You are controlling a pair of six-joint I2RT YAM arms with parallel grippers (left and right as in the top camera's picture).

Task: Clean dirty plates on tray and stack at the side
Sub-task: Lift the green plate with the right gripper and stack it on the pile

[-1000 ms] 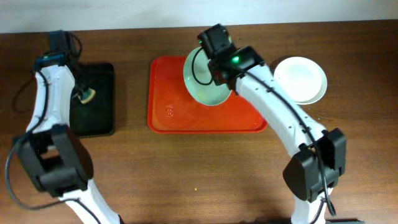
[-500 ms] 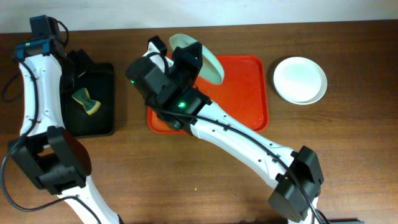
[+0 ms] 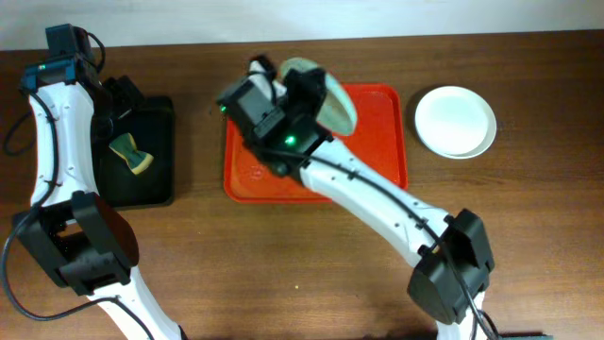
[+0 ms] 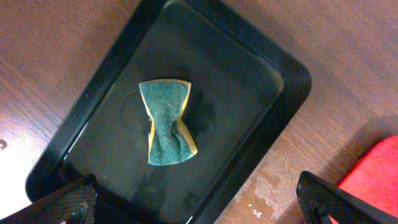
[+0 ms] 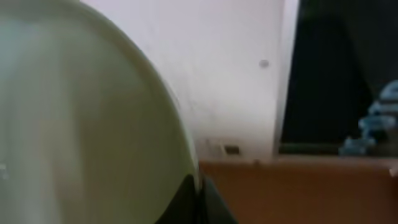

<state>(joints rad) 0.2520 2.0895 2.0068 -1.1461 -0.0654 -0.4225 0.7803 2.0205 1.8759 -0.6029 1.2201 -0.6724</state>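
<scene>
While right tool grips tilted plate, left tool hangs open.

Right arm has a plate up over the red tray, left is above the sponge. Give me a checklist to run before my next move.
1. Grip: ok, right claw holds the mint plate tilted above the red tray.
2. Free arm: ok, left claw is open and empty above the sponge.
3. Sponge access: ok, it lies alone in the black tray.
4. Smears on the held plate: cannot tell, the right wrist view is blurred.
5. Stacking spot: ok, the white plate sits on the table right of the red tray, nothing on it.
</scene>
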